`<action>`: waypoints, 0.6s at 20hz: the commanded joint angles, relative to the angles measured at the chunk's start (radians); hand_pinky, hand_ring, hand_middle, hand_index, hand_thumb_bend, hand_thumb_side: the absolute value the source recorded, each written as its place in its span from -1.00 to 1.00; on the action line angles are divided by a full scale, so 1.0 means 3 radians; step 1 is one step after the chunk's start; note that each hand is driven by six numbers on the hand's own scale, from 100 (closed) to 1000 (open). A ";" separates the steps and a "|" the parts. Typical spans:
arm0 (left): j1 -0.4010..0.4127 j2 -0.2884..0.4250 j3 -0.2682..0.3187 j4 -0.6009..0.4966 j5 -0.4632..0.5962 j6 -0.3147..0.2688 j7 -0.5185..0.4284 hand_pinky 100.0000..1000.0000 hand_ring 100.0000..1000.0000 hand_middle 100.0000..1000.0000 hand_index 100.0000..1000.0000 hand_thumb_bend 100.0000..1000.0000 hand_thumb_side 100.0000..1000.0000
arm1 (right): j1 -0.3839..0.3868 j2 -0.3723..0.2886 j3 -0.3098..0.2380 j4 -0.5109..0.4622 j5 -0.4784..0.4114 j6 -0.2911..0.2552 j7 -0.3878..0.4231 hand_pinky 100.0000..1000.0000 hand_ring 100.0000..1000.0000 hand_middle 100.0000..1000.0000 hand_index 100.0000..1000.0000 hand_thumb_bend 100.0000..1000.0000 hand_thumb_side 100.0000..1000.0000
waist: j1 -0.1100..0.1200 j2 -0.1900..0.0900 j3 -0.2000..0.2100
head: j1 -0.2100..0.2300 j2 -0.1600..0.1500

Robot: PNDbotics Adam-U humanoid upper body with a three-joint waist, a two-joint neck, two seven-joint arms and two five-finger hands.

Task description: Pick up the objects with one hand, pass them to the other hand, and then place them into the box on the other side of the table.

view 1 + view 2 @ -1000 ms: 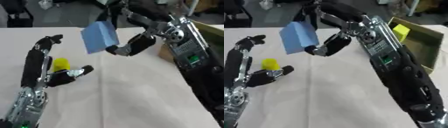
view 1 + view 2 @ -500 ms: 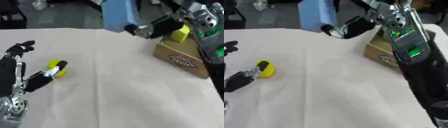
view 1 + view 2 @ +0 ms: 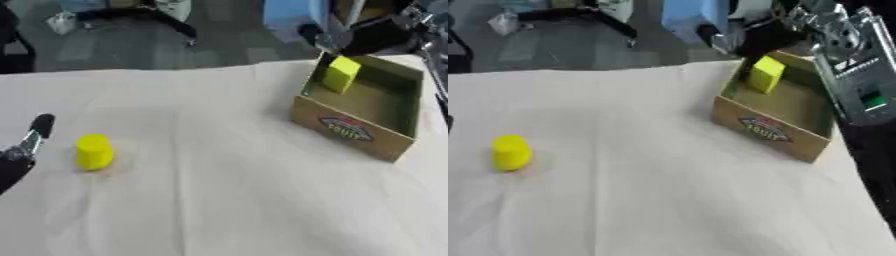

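Note:
A light blue block (image 3: 696, 17) hangs in the air beyond the table's far edge, left of the box's far corner, with my right hand (image 3: 756, 38) shut on its lower right side. The cardboard box (image 3: 354, 131) stands at the right of the table, and a yellow block (image 3: 340, 74) leans inside against its far wall. On the cloth at the left stands a yellow cylinder (image 3: 94, 151). My left hand (image 3: 21, 152) shows at the left edge, just left of the cylinder, one finger raised and holding nothing.
A white cloth (image 3: 201, 190) covers the table. Beyond the far edge lie a grey floor and dark chair legs (image 3: 166, 22). My right forearm (image 3: 850, 85) runs down the right side, next to the box.
My right hand has carried the blue block from over the table's middle to the right, toward the box. The left hand has dropped back to the left edge. The camera has shifted too.

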 commanded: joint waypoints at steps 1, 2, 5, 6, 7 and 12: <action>-0.0028 0.0134 0.0088 -0.0112 0.0059 0.0019 0.0088 0.36 0.27 0.08 0.52 0.28 0.26 | 0.0006 -0.0245 -0.0127 0.0081 0.0018 0.0016 -0.0108 0.57 -0.18 -0.35 0.03 -1.00 -1.00 | 0.0041 -0.0029 0.0001 | -0.0105 -0.0052; -0.0030 0.0144 0.0099 -0.0124 0.0067 0.0022 0.0102 0.36 0.27 0.08 0.53 0.28 0.26 | 0.0029 -0.0287 -0.0145 0.0113 0.0016 0.0011 -0.0126 0.57 -0.18 -0.34 0.03 -1.00 -1.00 | 0.0040 -0.0028 0.0002 | -0.0138 -0.0055; -0.0035 0.0160 0.0114 -0.0147 0.0078 0.0029 0.0131 0.36 0.27 0.08 0.53 0.28 0.27 | 0.0106 -0.0377 -0.0210 0.0175 -0.0017 -0.0003 -0.0165 0.58 -0.18 -0.35 0.03 -1.00 -1.00 | 0.0038 -0.0026 -0.0002 | -0.0223 -0.0073; -0.0035 0.0165 0.0114 -0.0151 0.0079 0.0028 0.0133 0.36 0.27 0.08 0.53 0.28 0.27 | 0.0133 -0.0401 -0.0234 0.0188 -0.0029 0.0000 -0.0174 0.58 -0.18 -0.34 0.03 -1.00 -1.00 | 0.0038 -0.0025 -0.0002 | -0.0249 -0.0079; -0.0036 0.0171 0.0114 -0.0154 0.0079 0.0027 0.0132 0.36 0.27 0.08 0.53 0.28 0.27 | 0.0160 -0.0425 -0.0254 0.0199 -0.0036 0.0002 -0.0182 0.58 -0.18 -0.34 0.03 -1.00 -1.00 | 0.0038 -0.0025 -0.0002 | -0.0273 -0.0082; -0.0032 0.0190 0.0115 -0.0165 0.0078 0.0042 0.0162 0.35 0.26 0.07 0.55 0.22 0.26 | 0.0364 -0.0517 -0.0367 0.0295 0.0024 0.0005 -0.0241 0.58 -0.17 -0.33 0.04 -1.00 -1.00 | 0.0038 -0.0025 0.0001 | -0.0357 -0.0095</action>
